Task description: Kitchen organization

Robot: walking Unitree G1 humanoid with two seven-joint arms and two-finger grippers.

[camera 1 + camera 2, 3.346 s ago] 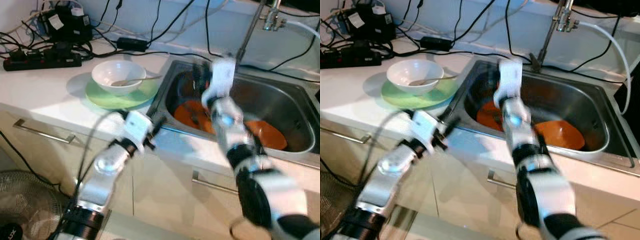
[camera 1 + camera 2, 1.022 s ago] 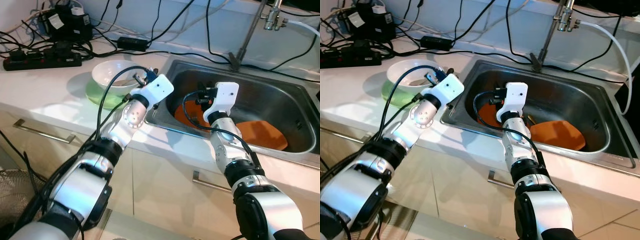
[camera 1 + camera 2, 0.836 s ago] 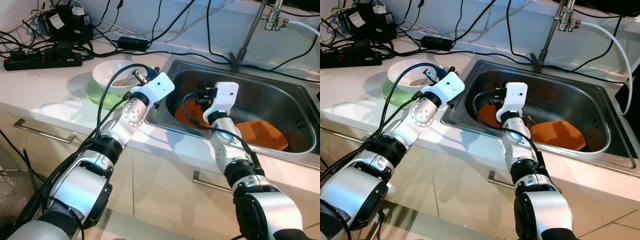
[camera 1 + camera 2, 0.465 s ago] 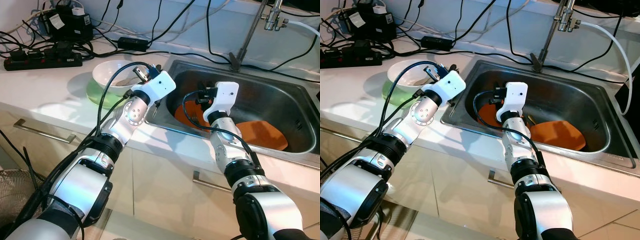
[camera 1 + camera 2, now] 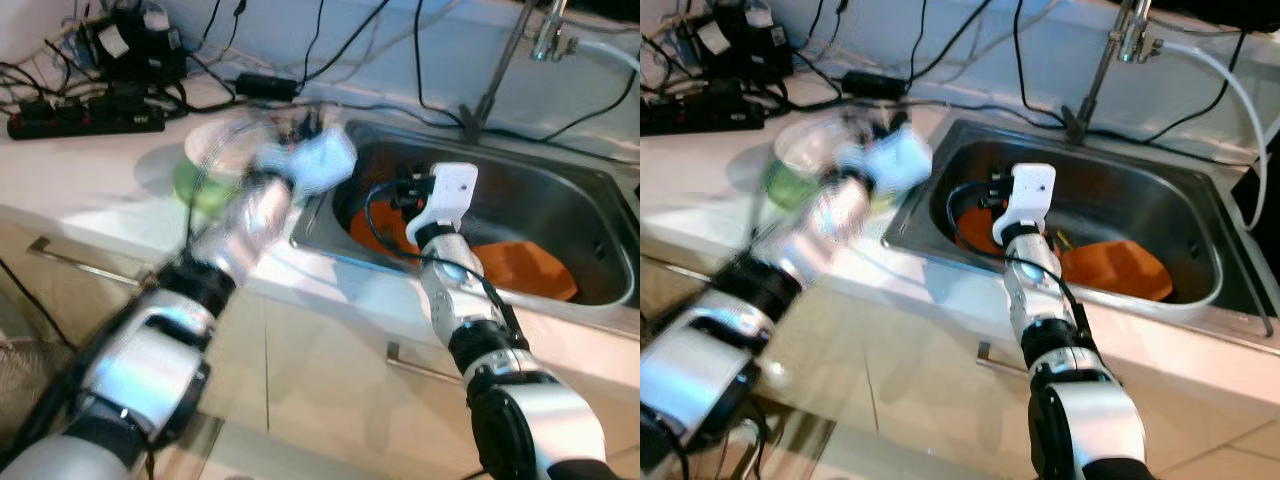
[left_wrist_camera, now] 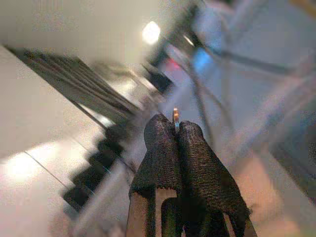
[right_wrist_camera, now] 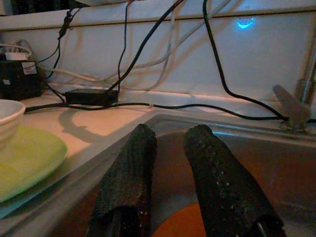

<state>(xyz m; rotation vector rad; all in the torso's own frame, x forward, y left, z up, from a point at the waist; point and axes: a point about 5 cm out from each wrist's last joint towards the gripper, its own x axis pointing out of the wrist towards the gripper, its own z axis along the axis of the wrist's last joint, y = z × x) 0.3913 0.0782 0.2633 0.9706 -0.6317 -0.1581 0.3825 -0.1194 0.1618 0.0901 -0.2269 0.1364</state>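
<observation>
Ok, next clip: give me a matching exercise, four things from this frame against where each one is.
Things:
1. white bowl
2. orange plates
3. right claw
4. power strip

Places:
A. in the steel sink
B. on the green plate
C. far left of the counter, among cables
D. open, over the sink's left half

Pairs: 1-B, 2-A, 3-D, 4-C

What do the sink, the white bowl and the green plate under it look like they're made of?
The sink looks like brushed stainless steel: grey, with dull reflections. The white bowl seems glazed ceramic, smooth and thick-rimmed, though plastic is possible. The green plate has a matte, even colour, so it may be plastic or ceramic; I can't tell.
</observation>
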